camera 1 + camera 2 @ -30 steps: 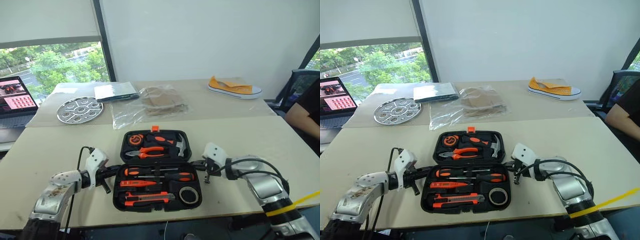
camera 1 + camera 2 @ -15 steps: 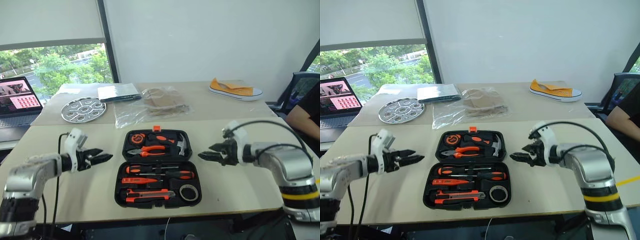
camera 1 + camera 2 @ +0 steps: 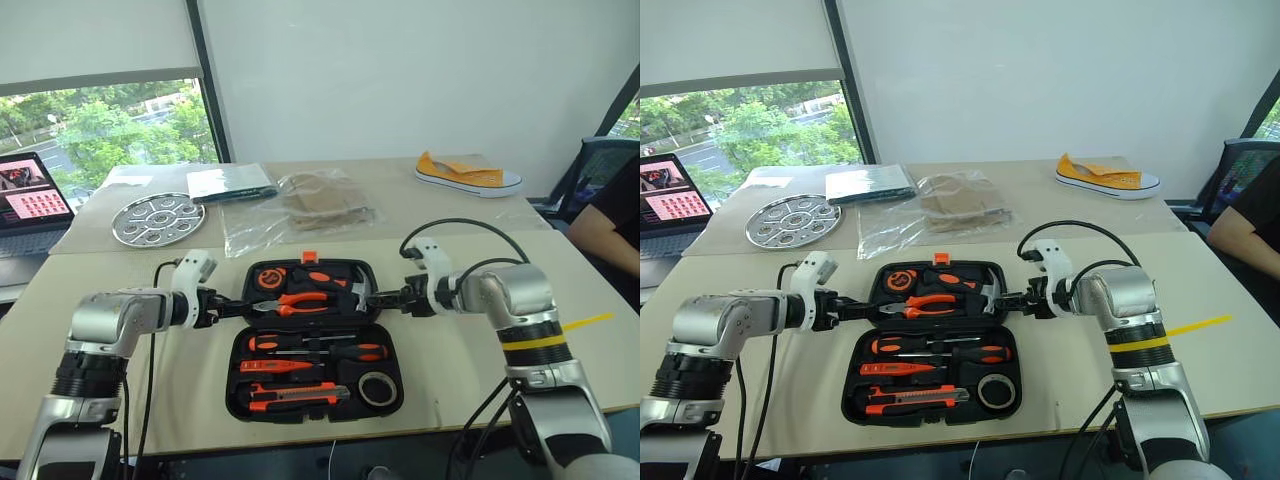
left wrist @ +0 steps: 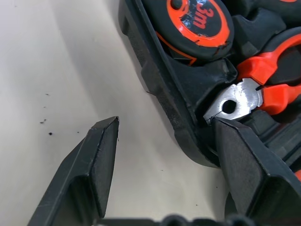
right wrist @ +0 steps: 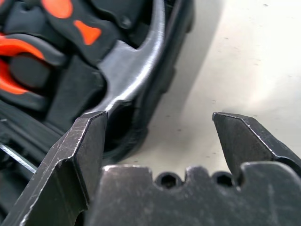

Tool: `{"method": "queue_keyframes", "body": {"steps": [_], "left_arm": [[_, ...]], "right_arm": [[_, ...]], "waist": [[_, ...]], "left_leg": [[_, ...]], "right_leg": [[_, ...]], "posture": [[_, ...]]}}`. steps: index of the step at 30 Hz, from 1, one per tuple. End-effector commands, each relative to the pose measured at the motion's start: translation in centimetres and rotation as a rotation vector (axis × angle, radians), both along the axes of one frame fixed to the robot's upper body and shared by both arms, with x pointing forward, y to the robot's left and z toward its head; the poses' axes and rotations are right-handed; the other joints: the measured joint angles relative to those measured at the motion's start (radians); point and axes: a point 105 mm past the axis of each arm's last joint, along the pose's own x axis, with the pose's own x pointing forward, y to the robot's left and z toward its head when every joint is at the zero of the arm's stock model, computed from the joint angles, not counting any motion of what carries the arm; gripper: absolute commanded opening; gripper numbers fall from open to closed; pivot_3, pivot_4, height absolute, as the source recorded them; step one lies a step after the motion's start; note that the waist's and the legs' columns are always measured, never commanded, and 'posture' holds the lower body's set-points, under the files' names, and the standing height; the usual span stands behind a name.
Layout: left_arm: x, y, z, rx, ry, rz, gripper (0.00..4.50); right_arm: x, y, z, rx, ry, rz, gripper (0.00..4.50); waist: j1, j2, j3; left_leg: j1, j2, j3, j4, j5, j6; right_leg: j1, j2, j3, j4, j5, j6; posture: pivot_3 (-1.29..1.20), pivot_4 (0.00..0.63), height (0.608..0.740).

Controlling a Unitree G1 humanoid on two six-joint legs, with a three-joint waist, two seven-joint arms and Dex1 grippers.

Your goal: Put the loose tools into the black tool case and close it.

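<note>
Open claws [image 3: 232, 307] astride case lid [image 3: 308, 290]

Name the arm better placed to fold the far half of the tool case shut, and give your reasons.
Neither clearly; it looks like a two-arm lift. The left gripper and right gripper are both open, each straddling a side rim of the black tool case's far half. The tools already lie in their recesses.

one tool case [image 3: 314, 340], three screwdrivers [image 3: 318, 349], two claws [image 3: 232, 307]

Your flat black moulded-plastic tool case [image 3: 312, 340] lies open on the near table [image 3: 120, 400]; pliers [image 3: 297, 302] behind, slim screwdrivers [image 3: 315, 351] in front; grippers flank its far half.
</note>
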Motion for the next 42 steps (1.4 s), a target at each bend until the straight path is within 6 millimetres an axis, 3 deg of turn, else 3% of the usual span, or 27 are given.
{"method": "queue_keyframes", "body": {"steps": [1, 3, 8, 10, 16, 18, 20, 23, 28, 30, 33, 35, 36, 38, 39, 42], "left_arm": [[0.2, -0.1, 0.6, -0.012, -0.013, 0.015, 3.07], [0.1, -0.3, 0.5, -0.031, -0.004, 0.018, 2.62], [-0.1, -0.9, 0.2, -0.074, 0.013, 0.014, 0.71], [0.0, -1.0, 0.5, -0.118, -0.008, 0.022, 0.12], [0.8, -0.9, 2.3, -0.264, -0.124, 0.056, 0.06], [1.5, -0.9, 5.1, -0.33, -0.393, 0.022, 0.06], [1.1, -0.8, 6.4, -0.315, -0.575, -0.03, 0.06], [0.1, -0.8, 5.6, -0.168, -0.706, -0.128, 0.06], [-2.5, -0.6, 4.2, 0.052, -0.939, -0.272, 0.06], [-4.3, -0.7, 1.2, 0.223, -0.942, -0.426, 0.06], [-6.9, 0.0, -2.6, 0.335, -0.887, -0.589, 0.06], [-8.5, 0.8, -4.7, 0.38, -0.85, -0.664, 0.74], [-9.1, 1.0, -5.3, 0.376, -0.828, -0.679, 0.93], [-9.6, 1.3, -5.8, 0.397, -0.824, -0.707, 1.72], [-9.7, 1.7, -5.8, 0.405, -0.819, -0.708, 2.1], [-9.5, 2.7, -5.6, 0.397, -0.797, -0.667, 3.1]], "right_arm": [[0.6, -0.2, 0.6, -0.046, -0.04, -0.002, 2.92], [0.8, -0.1, 0.7, -0.05, -0.045, -0.008, 2.2], [0.9, 0.9, 0.9, -0.034, -0.039, 0.02, 0.42], [1.0, 1.3, 1.1, -0.009, -0.058, 0.035, 0.0], [0.9, 2.8, 3.7, 0.125, -0.248, 0.169, 0.0], [0.7, 3.0, 6.8, 0.161, -0.536, 0.264, 0.0], [-0.2, 2.7, 8.0, 0.096, -0.749, 0.361, 0.0], [-1.7, 2.2, 7.0, -0.057, -0.92, 0.501, 0.0], [-4.5, 0.3, 3.4, -0.302, -1.102, 0.712, 0.0], [-5.8, -0.3, 1.3, -0.378, -1.126, 0.795, 0.0], [-7.5, -1.3, -1.9, -0.462, -1.129, 0.9, 0.0], [-8.0, -2.0, -3.5, -0.5, -1.119, 0.924, 0.0], [-8.1, -2.3, -4.0, -0.506, -1.108, 0.927, 0.0], [-8.4, -2.8, -4.8, -0.484, -1.076, 0.917, 0.0], [-8.5, -3.1, -5.1, -0.484, -1.061, 0.919, 0.4], [-8.7, -3.6, -5.3, -0.476, -1.046, 0.914, 1.39]], "waist": [[-0.002, 0.0, 0.0], [-0.002, 0.0, 0.0], [-0.002, 0.0, 0.0], [-0.001, 0.0, 0.0], [0.0, 0.0, 0.0], [0.001, 0.0, 0.0], [-0.001, 0.0, 0.001], [-0.008, 0.0, 0.001], [-0.013, 0.0, 0.001], [-0.014, 0.0, 0.001], [-0.01, 0.001, 0.0], [-0.005, 0.003, -0.002], [-0.005, 0.005, -0.002], [-0.004, 0.006, -0.002], [0.001, 0.004, -0.002], [0.02, -0.005, -0.004]], "left_leg": [[0.0, 0.0, 0.0, 0.0, 0.0, 0.0], [0.001, 0.0, 0.0, 0.001, 0.0, 0.0], [0.001, -0.001, -0.001, 0.004, 0.0, 0.001], [0.003, -0.001, -0.001, 0.005, 0.001, 0.002], [0.002, -0.002, -0.002, 0.005, 0.002, 0.002], [0.001, -0.003, -0.002, 0.005, 0.003, 0.001], [-0.001, -0.003, -0.002, 0.005, 0.003, 0.001], [-0.012, -0.004, -0.001, 0.006, 0.003, 0.0], [-0.011, -0.005, -0.001, 0.003, 0.003, 0.001], [-0.011, -0.005, 0.001, 0.002, 0.003, 0.001], [-0.003, -0.003, 0.003, -0.004, 0.003, 0.001], [0.01, -0.001, 0.004, -0.011, 0.002, 0.003], [0.017, -0.001, 0.004, -0.012, 0.0, 0.005], [0.028, 0.0, 0.005, -0.012, -0.004, 0.012], [0.032, 0.0, 0.007, -0.012, -0.009, 0.021], [0.036, 0.0, 0.005, -0.01, -0.009, 0.022]], "right_leg": [[0.0, 0.0, 0.0, 0.0, 0.0, 0.0], [0.001, -0.001, 0.0, 0.0, 0.0, 0.0], [0.004, -0.002, 0.0, 0.0, 0.001, 0.002], [0.006, -0.003, 0.0, 0.0, 0.002, 0.003], [0.007, -0.004, 0.0, -0.001, 0.004, 0.003], [0.006, -0.004, 0.0, -0.001, 0.004, 0.003], [0.003, -0.004, 0.0, 0.0, 0.004, 0.003], [-0.009, -0.005, -0.002, 0.0, 0.005, 0.003], [-0.011, -0.013, -0.022, -0.004, 0.006, 0.001], [-0.011, -0.013, -0.025, -0.006, 0.007, 0.0], [-0.005, -0.013, -0.025, -0.01, 0.008, -0.002], [0.009, -0.012, -0.025, -0.019, 0.008, -0.003], [0.014, -0.012, -0.024, -0.019, 0.008, -0.003], [0.028, -0.011, -0.022, -0.021, 0.006, -0.001], [0.031, -0.011, -0.021, -0.02, 0.005, 0.0], [0.036, -0.011, -0.021, -0.019, 0.005, 0.0]], "posture": [[0.0, 0.15, 0.74], [0.0, 0.15, 0.74], [0.0, 0.15, 0.74], [0.0, 0.15, 0.74], [0.0, 0.15, 0.74], [0.0, 0.15, 0.74], [0.0, 0.15, 0.74], [0.0, 0.15, 0.74], [0.0, 0.15, 0.74], [0.0, 0.15, 0.74], [0.0, 0.15, 0.74], [0.0, 0.15, 0.74], [0.0, 0.15, 0.74], [0.0, 0.15, 0.74], [0.0, 0.15, 0.74], [0.0, 0.15, 0.74]]}}
